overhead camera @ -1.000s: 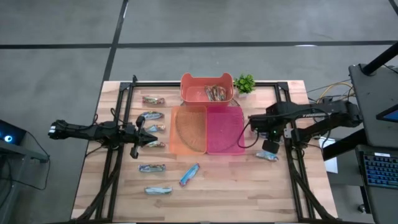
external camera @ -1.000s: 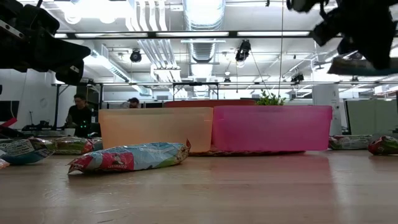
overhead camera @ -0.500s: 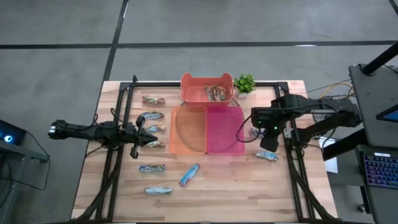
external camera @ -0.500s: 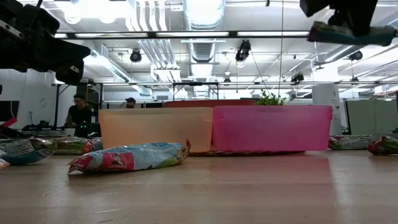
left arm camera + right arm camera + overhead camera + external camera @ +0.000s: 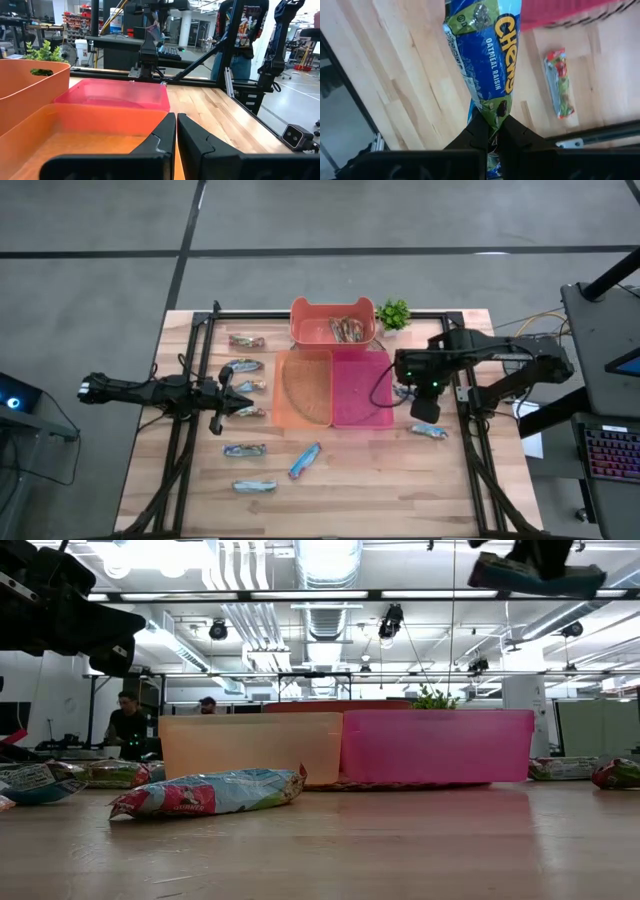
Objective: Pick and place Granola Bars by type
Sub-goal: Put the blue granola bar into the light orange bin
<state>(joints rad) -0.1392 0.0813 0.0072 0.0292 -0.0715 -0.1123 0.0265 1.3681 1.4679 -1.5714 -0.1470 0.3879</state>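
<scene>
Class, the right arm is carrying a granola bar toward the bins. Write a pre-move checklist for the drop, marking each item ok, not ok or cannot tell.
1. Grip secure: right gripper is shut on the blue bar, pinching it near its middle with both ends sticking out. Ok.
2. Bar lifted off the table: in the low view it hangs high above the table. Ok.
3. Gripper over a bin: in the high view it sits just past the pink bin's right edge, not above it. Not ok.
4. Pink bin has room: nothing visible inside. Ok.
5. Left gripper out of the way: shut, at the orange bin's left side. Ok.
6. Pink bin right for this type: cannot tell.
</scene>
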